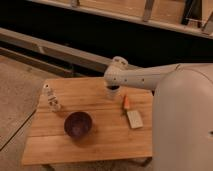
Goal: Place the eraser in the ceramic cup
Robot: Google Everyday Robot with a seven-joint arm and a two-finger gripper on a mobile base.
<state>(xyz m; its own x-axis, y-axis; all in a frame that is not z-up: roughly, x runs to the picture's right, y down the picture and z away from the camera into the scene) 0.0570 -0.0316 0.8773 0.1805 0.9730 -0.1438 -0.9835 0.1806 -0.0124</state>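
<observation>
The gripper [113,90] hangs down from the white arm [145,77] near the middle of the frame, right over the ceramic cup [112,93]. The arm hides only the top of the cup. I cannot tell where the eraser is. The orange piece [126,102] and the pale block [134,118] lie to the right. The purple bowl [78,124] sits lower left on the wooden table [100,140].
</observation>
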